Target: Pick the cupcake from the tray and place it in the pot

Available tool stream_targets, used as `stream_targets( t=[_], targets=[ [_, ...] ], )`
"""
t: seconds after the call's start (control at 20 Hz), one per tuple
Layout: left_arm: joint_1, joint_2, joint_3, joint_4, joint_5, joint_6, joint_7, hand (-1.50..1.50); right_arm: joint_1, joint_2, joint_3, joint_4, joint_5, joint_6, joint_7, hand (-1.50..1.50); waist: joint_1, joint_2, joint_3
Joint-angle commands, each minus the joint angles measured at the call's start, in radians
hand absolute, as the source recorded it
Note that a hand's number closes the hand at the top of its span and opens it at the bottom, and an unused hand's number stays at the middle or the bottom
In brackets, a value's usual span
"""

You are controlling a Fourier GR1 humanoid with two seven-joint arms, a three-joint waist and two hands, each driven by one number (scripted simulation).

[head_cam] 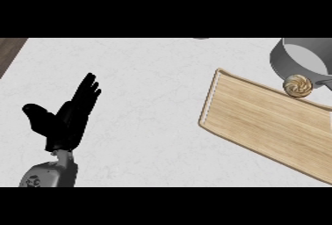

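A small cupcake [297, 85] with swirled tan frosting sits at the far edge of the wooden tray [259, 123], right beside the grey pot [292, 57] at the upper right. The pot is partly cut off by the view's right edge. My left hand [68, 118] rests open on the left side of the counter, fingers straight and pointing up, far from the tray. My right hand does not show in the head view.
The white marbled counter [142, 88] spreads between my left hand and the tray. A dark wooden strip [9, 50] lies at the upper left corner, past the counter's edge.
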Motion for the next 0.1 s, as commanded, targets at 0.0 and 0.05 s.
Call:
stream_targets(
  t=[0.0,0.05],
  targets=[
    [-0.002,0.008,0.007,-0.023,0.016,-0.013,0.022,0.00,-0.001,-0.071,-0.085,0.052,-0.062,-0.052,-0.045,-1.50,-0.001,-0.001,0.000],
    [-0.012,-0.009,-0.004,-0.008,-0.022,0.027,0.023,0.00,0.003,-0.060,-0.081,0.042,-0.060,-0.088,-0.060,-1.50,-0.005,-0.003,0.000]
  ],
)
